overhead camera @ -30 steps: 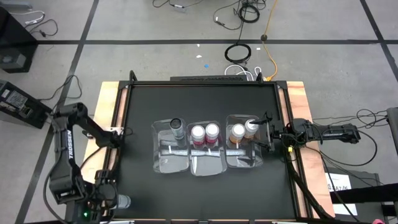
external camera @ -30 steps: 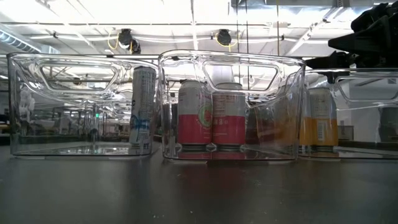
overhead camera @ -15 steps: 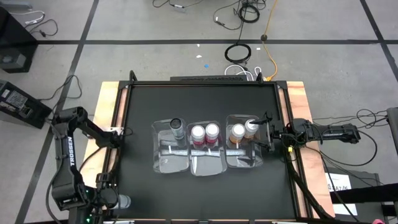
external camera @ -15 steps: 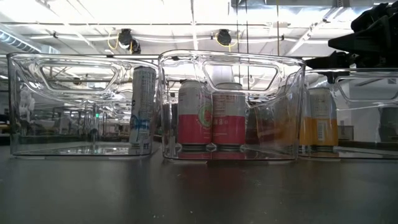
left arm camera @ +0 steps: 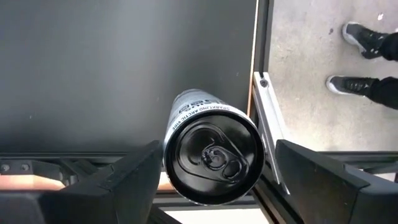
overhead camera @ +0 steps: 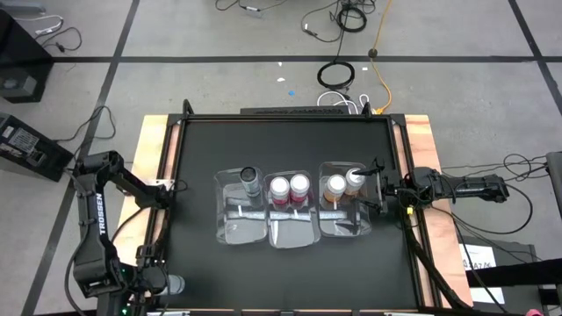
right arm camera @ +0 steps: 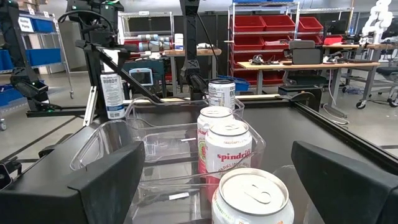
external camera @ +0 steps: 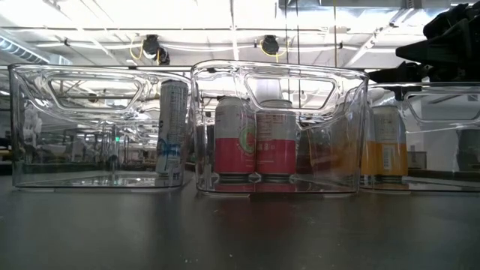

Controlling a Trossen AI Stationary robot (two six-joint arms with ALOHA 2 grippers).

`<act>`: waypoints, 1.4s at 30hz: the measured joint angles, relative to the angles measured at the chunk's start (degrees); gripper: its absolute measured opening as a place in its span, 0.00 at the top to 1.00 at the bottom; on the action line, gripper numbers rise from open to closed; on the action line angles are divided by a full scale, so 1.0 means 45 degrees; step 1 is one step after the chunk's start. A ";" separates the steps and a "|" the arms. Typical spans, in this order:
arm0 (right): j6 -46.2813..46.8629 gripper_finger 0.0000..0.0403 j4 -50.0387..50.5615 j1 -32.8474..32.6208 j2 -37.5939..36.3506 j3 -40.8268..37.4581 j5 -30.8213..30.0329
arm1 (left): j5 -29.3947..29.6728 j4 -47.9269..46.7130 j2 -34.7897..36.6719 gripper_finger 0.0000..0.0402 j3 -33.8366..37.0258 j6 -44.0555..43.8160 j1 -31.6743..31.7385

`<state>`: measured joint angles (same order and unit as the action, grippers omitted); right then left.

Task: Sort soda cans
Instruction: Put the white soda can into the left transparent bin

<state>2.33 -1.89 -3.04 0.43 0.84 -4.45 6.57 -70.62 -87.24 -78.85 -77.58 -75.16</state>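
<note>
Left gripper: off the black table's front-left corner, and it's open around the last silver-grey soda can! Dark fingers stand open on both sides of it; the high view shows it as a pale end beside the arm.
Right gripper: at the right edge of the table, just beside the right clear plastic bin, fingers spread wide either side of the can top nearest its camera.
Left clear bin: one silver-grey can upright at the back.
Middle clear bin: two red-pink cans side by side, touching.
Right bin: two orange-brown cans upright together, amber behind the plastic in the low view.
Black table: three bins in a row across its middle.
Floor: a person's dark shoes beyond the table edge.
</note>
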 joint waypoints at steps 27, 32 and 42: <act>0.0000 0.01 0.0000 -0.0002 0.0005 0.0000 -0.0005 | 0.0266 -0.0707 -0.0865 0.20 -0.0024 0.1098 0.0000; 0.0000 0.01 0.0000 0.0002 0.0005 0.0000 -0.0001 | 0.0271 -0.0917 -0.1273 0.20 -0.0024 0.1109 0.0000; 0.0000 0.01 0.0000 0.0003 0.0000 0.0000 -0.0005 | 0.0271 -0.0821 -0.1336 0.20 -0.0019 0.1189 0.0000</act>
<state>2.33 -1.89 -3.03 0.43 0.84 -4.47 7.79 -74.31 -93.25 -78.94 -72.23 -75.15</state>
